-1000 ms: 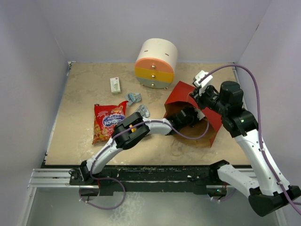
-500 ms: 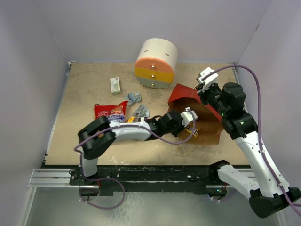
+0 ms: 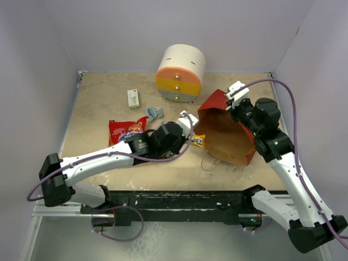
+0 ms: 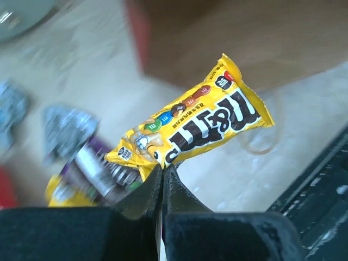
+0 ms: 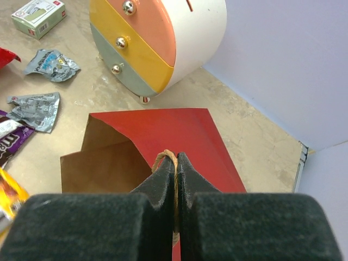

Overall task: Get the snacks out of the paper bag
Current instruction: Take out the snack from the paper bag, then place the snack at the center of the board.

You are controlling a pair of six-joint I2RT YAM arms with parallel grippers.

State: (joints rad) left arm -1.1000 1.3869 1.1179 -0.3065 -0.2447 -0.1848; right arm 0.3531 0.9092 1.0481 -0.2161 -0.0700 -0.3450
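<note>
The left hand (image 4: 163,175) is closed tight on the lower corner of a yellow candy packet (image 4: 201,126), which juts up and to the right from the fingertips, clear of the surface (image 3: 92,117). In the overhead view the packet hangs at the centre of the frame, just left of the paper bag (image 3: 228,142) and outside its mouth.

The bag lies right of centre with its brown inside showing and its mouth gaping toward the left. The right hand (image 5: 175,163) is pinched shut on the bag's thin twisted handle (image 5: 165,156) at the red top edge. A second handle loop (image 3: 209,162) rests on the surface at the bag's lower edge.

A red chip bag (image 3: 122,130) lies flat left of centre, partly hidden by the left arm. Two crumpled silver wrappers (image 5: 51,64) lie between it and the round drawer unit (image 3: 180,66) at the top. A dark purple-brown wrapper (image 4: 100,173) lies on the surface below the held packet. A small white-green box (image 3: 133,98) sits in the upper left.
</note>
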